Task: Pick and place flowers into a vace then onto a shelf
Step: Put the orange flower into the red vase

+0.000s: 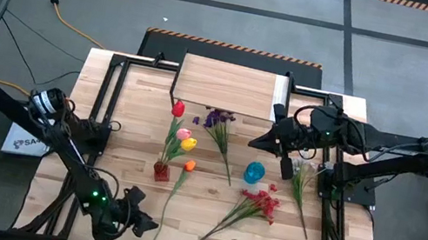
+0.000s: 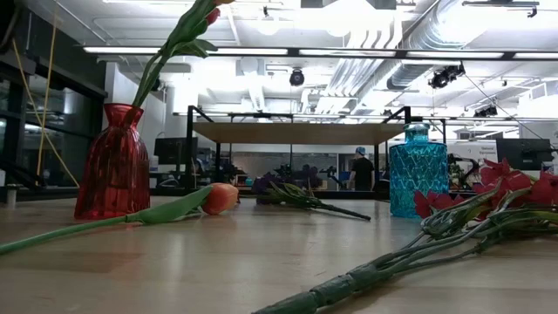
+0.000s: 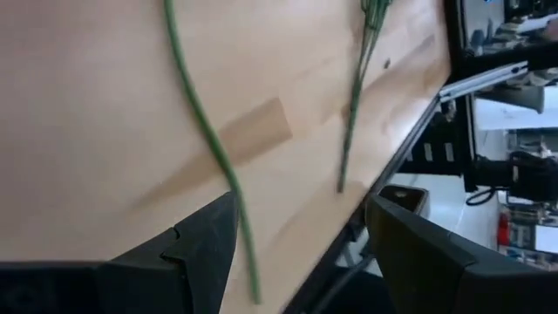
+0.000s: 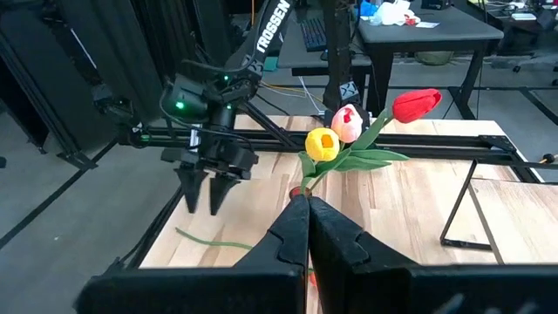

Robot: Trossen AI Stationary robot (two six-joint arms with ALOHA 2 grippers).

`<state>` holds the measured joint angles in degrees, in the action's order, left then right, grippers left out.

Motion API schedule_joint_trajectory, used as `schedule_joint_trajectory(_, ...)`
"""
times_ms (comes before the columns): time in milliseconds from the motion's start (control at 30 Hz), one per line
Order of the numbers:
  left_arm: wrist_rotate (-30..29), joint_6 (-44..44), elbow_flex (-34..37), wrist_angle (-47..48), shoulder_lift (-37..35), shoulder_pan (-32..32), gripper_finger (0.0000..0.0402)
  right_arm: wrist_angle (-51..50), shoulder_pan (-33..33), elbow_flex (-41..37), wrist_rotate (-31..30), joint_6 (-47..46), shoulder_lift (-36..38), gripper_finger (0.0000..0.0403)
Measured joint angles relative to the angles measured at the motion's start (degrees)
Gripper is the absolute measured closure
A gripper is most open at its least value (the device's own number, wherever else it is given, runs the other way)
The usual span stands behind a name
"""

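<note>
Spread fingers of the left gripper [image 1: 149, 225] are held over the orange tulip's stem [image 1: 173, 194], while the right gripper [image 1: 285, 165] is pressed together above the table.

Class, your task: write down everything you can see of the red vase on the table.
The red vase is see-through, ribbed and glassy-looking, with a wide body, a narrow neck and a flared rim. It stands upright on the wooden tabletop, left of the centre in the high view and in front of the shelf. Three tulips stand in it, red, pink and yellow, leaning away from it. The orange tulip lies beside it; contact cannot be told.
</note>
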<state>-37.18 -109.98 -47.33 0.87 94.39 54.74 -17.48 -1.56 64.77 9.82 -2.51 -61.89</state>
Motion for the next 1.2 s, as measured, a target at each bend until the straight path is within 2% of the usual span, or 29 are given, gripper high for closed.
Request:
schedule_joint_trajectory(133, 6.8, 2.8, -5.4, 5.5, -0.4, -2.5, 0.0119, 0.1, 0.0, 0.0, 0.0, 1.3, 0.0, 0.0402)
schedule_joint_trajectory(267, 12.9, 7.0, -12.2, 16.9, -0.4, -4.7, 0.0119, 0.1, 0.0, 0.0, -0.3, 2.1, 0.0, 0.0402)
schedule_joint_trajectory(467, 13.9, 4.6, -22.2, 36.3, -0.3, -6.7, 0.0119, 0.1, 0.0, 0.0, -0.3, 3.2, 0.0, 0.0402)
schedule_joint_trajectory(633, 15.4, 5.7, -26.4, 45.5, 1.5, -9.3, 0.0119, 0.1, 0.0, 0.0, -0.2, 3.2, 0.0, 0.0402)
schedule_joint_trajectory(733, 16.1, 7.2, -26.8, 45.6, 3.1, -11.1, 0.0119, -0.3, 0.0, 0.0, -0.1, 3.1, 0.0, 0.0402)
schedule_joint_trajectory(967, 22.0, 9.4, -26.7, 44.4, 9.2, -14.7, 0.0119, -0.5, 0.0, 0.0, -0.1, 3.7, 0.0, 0.0402)
schedule_joint_trajectory(1200, 23.1, 9.3, -26.6, 42.8, 13.9, -16.7, 0.0119, -0.7, 0.0, 0.0, 0.0, 5.5, 0.0, 0.0402)
